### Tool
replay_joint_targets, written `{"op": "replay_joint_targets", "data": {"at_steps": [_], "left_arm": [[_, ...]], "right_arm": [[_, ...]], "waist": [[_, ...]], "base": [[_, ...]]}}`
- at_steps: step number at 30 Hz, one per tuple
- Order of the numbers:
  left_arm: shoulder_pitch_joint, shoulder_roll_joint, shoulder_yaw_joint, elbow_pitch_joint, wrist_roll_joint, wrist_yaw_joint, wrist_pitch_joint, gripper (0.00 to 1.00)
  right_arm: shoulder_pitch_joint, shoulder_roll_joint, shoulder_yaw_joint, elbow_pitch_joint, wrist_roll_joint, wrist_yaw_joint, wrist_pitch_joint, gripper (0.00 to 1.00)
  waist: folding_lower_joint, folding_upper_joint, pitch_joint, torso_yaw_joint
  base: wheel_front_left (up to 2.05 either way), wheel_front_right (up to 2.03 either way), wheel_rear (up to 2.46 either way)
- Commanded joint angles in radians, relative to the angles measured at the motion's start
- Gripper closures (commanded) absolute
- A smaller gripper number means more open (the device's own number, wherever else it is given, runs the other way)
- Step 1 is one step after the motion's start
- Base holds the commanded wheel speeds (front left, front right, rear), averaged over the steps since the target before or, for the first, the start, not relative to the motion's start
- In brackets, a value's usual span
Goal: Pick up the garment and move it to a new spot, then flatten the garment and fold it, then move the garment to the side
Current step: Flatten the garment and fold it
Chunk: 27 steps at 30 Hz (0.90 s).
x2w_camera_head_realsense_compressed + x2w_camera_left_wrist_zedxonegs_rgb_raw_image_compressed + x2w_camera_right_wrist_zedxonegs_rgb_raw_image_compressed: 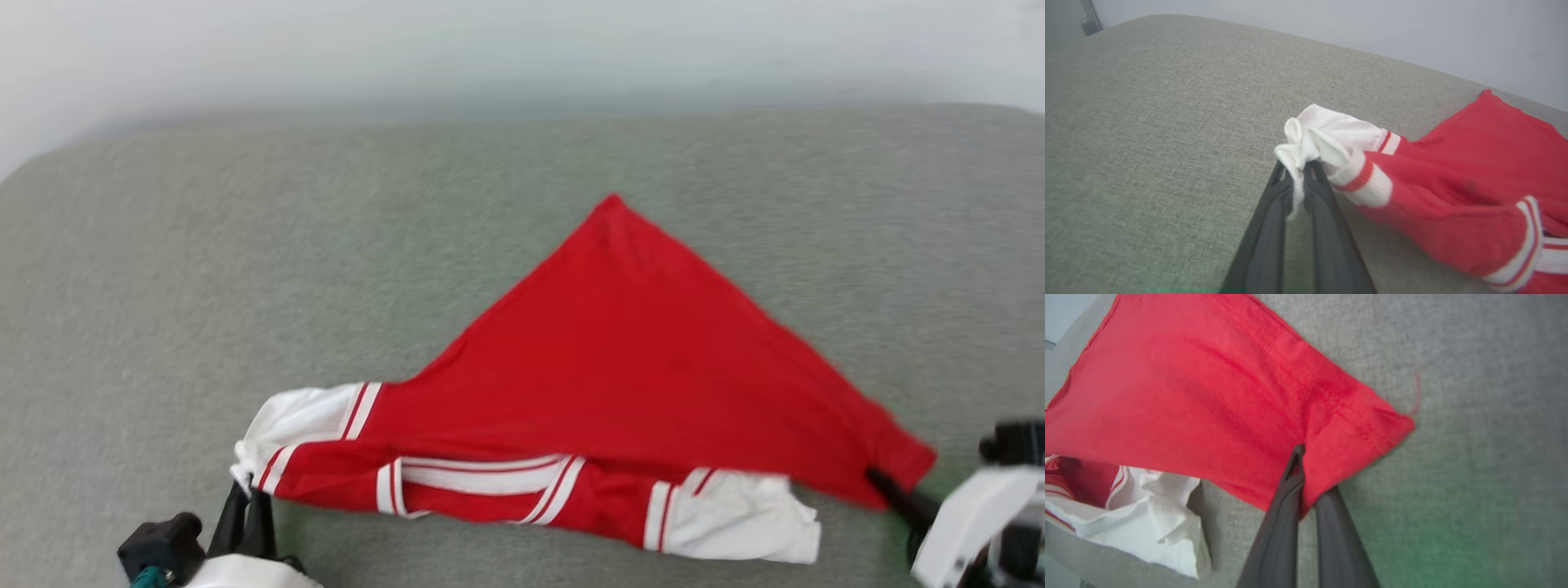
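1. Grey-green woven cloth covers a wide flat surface [163, 286], with a pale wall [522, 41] behind it.
2. On this surface lies the garment [620, 367], a red jersey shirt with its long axis running left to right, close to the robot.
3. Its red body rises to a single point aimed away from the robot, so the shirt forms a broad triangle.
4. The striped neck trim [482, 478] sits along the near edge, with one white sleeve at each end.
5. The left gripper [245, 494] is clenched on the left white sleeve [302, 416].
6. The right gripper [878, 478] is clenched on the red hem corner [906, 457] at the right end.
7. The head view gives the whole triangle and both arms at its lower corners.
8. The left wrist view shows white sleeve cloth bunched up and pinched between the dark fingertips.
9. The right wrist view shows the stitched hem folded over one finger, a loose red thread [1416, 396] off the corner, and the right white sleeve [1151, 522] crumpled beneath the red cloth.
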Motion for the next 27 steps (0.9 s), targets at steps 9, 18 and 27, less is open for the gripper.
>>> {"op": "replay_joint_targets", "data": {"at_steps": [9, 18, 27], "left_arm": [[0.045, 0.030, 0.027, 0.065, -0.032, -0.011, 0.004, 1.00], [0.055, 0.021, 0.007, 0.062, -0.036, -0.011, 0.009, 1.00], [-0.010, 0.009, -0.043, -0.001, 0.003, 0.000, 0.009, 1.00]], "right_arm": [[0.290, 0.164, -0.083, 0.011, -0.044, -0.004, -0.023, 0.54], [0.258, 0.195, -0.227, -0.084, -0.140, -0.006, -0.172, 0.00], [0.015, 0.192, -0.337, -0.064, -0.313, -0.002, -0.302, 0.00]], "waist": [[0.0002, 0.0000, -0.090, -0.085], [0.0002, 0.0000, -0.102, -0.079], [0.0002, 0.0000, -0.042, -0.026]], "base": [[0.00, 0.00, 0.00], [0.00, 0.00, 0.00], [0.00, 0.00, 0.00]]}}
